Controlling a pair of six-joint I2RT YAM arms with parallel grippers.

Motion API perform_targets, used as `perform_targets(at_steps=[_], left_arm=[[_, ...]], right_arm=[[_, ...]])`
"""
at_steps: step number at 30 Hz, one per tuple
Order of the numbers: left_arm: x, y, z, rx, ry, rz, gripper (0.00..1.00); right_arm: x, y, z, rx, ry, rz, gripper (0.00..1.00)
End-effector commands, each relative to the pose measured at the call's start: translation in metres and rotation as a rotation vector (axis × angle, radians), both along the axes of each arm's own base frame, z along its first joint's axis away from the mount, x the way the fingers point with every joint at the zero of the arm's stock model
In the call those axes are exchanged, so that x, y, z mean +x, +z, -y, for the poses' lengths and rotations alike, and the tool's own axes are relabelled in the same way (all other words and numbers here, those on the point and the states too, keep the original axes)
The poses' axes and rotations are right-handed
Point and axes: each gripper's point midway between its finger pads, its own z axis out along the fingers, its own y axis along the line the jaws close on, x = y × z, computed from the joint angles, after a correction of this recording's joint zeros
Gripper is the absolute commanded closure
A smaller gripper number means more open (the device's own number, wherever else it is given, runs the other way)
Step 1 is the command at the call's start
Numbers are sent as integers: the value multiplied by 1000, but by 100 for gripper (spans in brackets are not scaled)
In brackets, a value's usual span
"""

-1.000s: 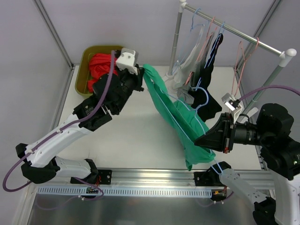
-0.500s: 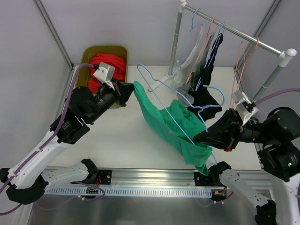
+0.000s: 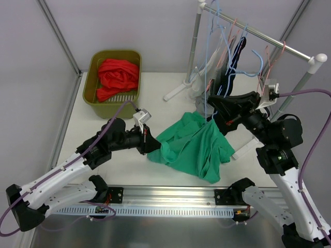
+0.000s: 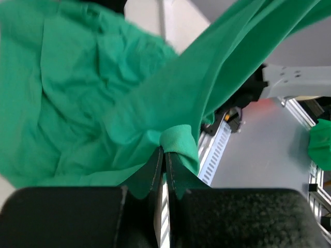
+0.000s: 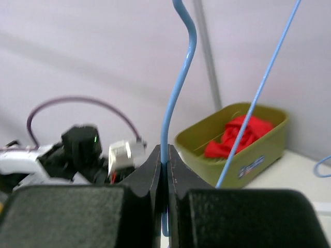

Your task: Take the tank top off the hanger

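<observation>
The green tank top lies crumpled on the white table, in front of the clothes rack and a little to the left of its nearer post. No wire shows running through the tank top in the overhead view. The left gripper reaches in from the side away from the rack, and its jaws are pinched together on a fold at the shirt's left edge. In the left wrist view that fold bunches up right at the closed fingertips, while the rest of the cloth spreads out beyond the left gripper. The right gripper is held up just in front of the rack, above the shirt's far edge. Its jaws are clamped tight on the thin wire of a light blue hanger, which stands nearly upright and rises past the rack's bar. In the right wrist view the wire curves up out of the closed jaws of the right gripper, with a second straight stretch of blue wire slanting beside it. Whether the hanger's lower end touches the shirt cannot be told. A black garment and several pale ones hang from the rack behind the hanger. Well to the left of the rack, at the table's far corner, sits an olive bin holding a red cloth.
</observation>
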Motion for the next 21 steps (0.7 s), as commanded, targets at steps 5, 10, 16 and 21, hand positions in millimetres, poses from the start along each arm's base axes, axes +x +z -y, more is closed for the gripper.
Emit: perform_targets(at_steps=[5,10,16,21], left_arm=[[7,-55,-7,70,111,-140,100],[17,-83,-16,175,192,-181,100],[25,-99,-22,226,259,-219,100],[32,-94,-35,253,331,-196,96]], right_arm=[[14,31,43,37,-314,202,100],[-3,19,63,-5,-359,63,100],[4,-20,78,-63,-445,-80,100],[-17,-51,79,-76,-394,-478,100]])
